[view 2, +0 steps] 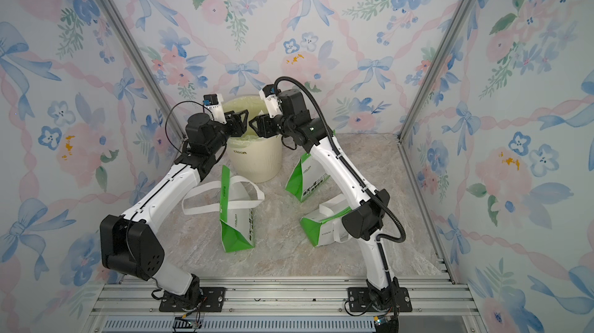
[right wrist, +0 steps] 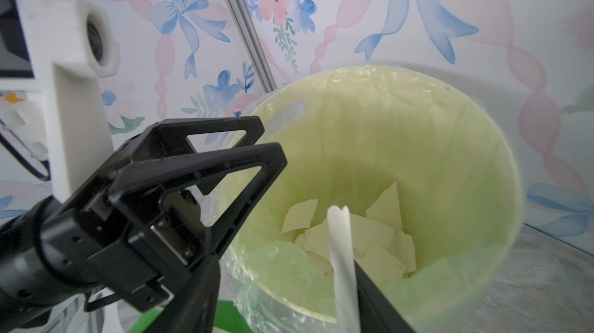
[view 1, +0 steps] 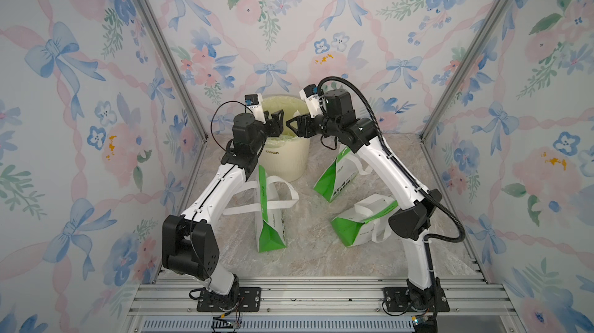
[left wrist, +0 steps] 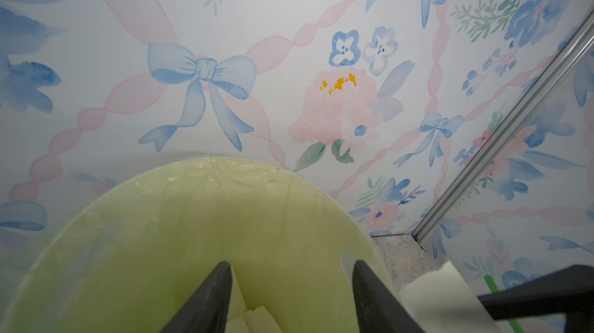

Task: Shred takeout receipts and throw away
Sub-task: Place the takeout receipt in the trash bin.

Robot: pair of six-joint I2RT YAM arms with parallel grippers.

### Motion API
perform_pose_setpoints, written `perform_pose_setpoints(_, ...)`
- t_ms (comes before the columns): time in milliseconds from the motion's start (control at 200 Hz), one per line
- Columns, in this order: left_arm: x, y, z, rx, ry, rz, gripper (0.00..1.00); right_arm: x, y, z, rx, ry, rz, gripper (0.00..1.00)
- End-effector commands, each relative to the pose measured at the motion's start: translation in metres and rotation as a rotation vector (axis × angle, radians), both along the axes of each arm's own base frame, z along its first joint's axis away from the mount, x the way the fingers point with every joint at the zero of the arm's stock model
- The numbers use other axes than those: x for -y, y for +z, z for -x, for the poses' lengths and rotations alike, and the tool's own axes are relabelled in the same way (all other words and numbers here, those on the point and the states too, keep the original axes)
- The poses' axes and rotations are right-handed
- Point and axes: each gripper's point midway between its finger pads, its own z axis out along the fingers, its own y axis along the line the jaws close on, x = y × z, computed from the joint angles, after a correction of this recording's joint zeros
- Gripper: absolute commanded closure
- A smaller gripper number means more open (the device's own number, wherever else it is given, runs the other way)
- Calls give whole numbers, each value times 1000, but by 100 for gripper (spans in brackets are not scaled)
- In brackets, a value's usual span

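Note:
A cream bin (view 1: 289, 161) (view 2: 257, 161) with a green liner (left wrist: 193, 219) stands at the back. Both grippers hover over its mouth, tip to tip. My left gripper (view 1: 276, 122) (left wrist: 292, 265) (right wrist: 271, 142) is open, with nothing between its jaws. The right gripper (view 1: 294, 124) (right wrist: 283, 270) is open too. A white receipt strip (right wrist: 342, 251) (left wrist: 443, 293) lies edge-on against one of its fingers. Several torn receipt pieces (right wrist: 369, 235) (left wrist: 254, 315) rest at the bottom of the bin.
Three green-and-white bags with white loop handles lie on the marble table: one under my left arm (view 1: 270, 219), one standing by the right arm (view 1: 337, 174), one tipped over nearer the front (view 1: 360, 222). Flowered walls close in the back and both sides.

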Motion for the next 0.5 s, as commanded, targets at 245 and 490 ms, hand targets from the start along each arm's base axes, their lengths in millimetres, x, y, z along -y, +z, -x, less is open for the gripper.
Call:
perform_pose_setpoints(245,10,42,39,58,-179,44,38,-6,11,-7,-176,71,-231,38)
perform_pose_setpoints(490,17,35,58,45,-262,43,38,-6,21,-19,-342,56,-426,40)
